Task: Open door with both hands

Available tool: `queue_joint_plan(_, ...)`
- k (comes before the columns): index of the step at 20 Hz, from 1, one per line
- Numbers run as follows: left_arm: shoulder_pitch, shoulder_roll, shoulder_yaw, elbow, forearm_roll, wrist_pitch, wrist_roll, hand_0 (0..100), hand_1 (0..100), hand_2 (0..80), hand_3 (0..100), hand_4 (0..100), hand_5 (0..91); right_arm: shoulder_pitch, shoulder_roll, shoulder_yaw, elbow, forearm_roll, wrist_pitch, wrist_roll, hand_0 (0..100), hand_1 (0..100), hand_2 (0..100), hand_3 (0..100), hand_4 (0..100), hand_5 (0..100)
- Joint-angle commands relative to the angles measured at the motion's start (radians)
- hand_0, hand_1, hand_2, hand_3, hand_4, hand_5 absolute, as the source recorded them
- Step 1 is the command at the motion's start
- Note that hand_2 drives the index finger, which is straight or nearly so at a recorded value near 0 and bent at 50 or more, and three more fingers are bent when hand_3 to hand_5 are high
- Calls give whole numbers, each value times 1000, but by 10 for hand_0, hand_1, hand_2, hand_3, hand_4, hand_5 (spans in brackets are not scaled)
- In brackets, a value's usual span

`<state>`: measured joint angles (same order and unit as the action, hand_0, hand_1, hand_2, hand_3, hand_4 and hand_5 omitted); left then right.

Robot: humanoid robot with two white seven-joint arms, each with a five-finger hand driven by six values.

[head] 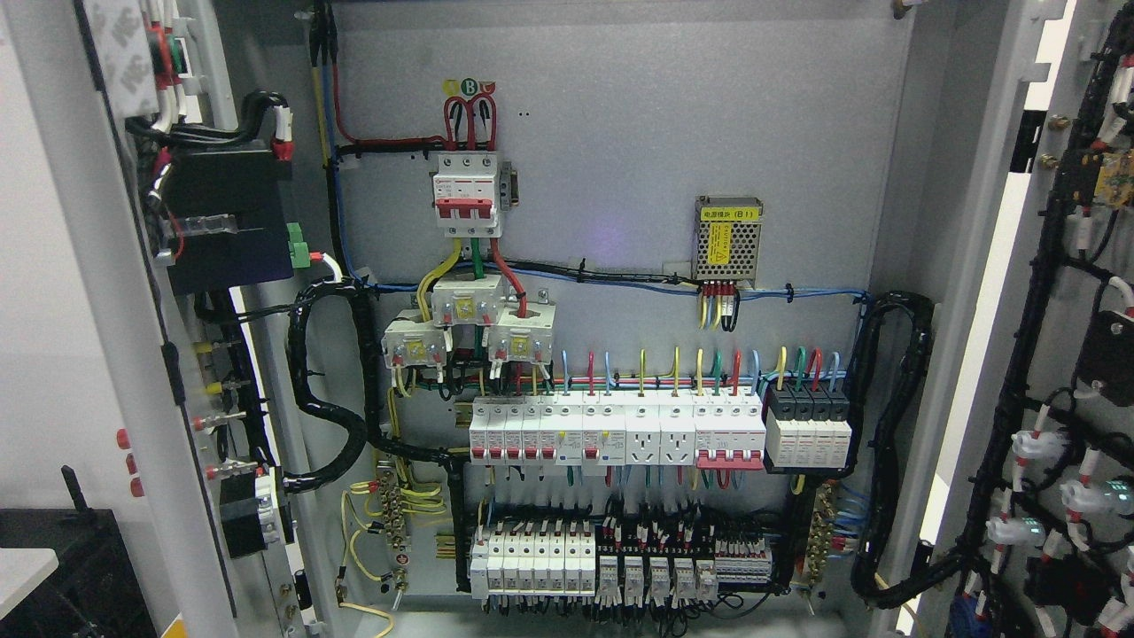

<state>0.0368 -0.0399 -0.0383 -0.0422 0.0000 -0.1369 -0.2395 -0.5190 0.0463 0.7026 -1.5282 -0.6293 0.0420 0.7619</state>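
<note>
Two doors are seen swung wide open, one at each side of the electrical cabinet (pixel 620 133). The left door (pixel 106 354) is found at 9 o'clock of the picture, with its inner side turned toward the cabinet; a black box (pixel 232 221) with wires is mounted on it, and a thick black cable bundle (pixel 332 390) is led from it into the cabinet. The right door (pixel 1063 354) is found at 3 o'clock, and black wiring with white connectors (pixel 1036 443) is fixed along its inner side.

Inside, on the grey back plate, a red and white main breaker (pixel 467 195) is placed at about 11 o'clock from the middle. A small power supply with a yellow label (pixel 728 237) is seen at about 2 o'clock. Below the middle, a long row of white breakers (pixel 616 430) is mounted (four black modules (pixel 808 424) are set at its right end). A second row of small white and black terminals (pixel 594 563) is placed at 6 o'clock, near the cabinet floor.

No robot hand is shown anywhere in the head view, so it cannot be told whether the fingers of the left or of the right hand are apart or together. At 7 o'clock, in the lower left corner, a dark object (pixel 62 567) is partly seen; what it is cannot be told.
</note>
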Motion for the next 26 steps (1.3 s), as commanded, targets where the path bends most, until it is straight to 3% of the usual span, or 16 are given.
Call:
queue_joint_plan(1,0,0,-2,1,21,0,0,0,0,0,0,0,0,-18,12,44,10,16,-1,-1,383,0,0,0,0,0)
queue_joint_plan(12,14,-2,-12,4,14,0,0,0,0,0,0,0,0,-52,46,55,22,29,32,0,383,0,0,0,0,0)
queue_joint_plan(26,40,2,-26,-14,12,-16,0,0,0,0,0,0,0,-70,63,55,29,39,38,-1,383,0,0,0,0,0)
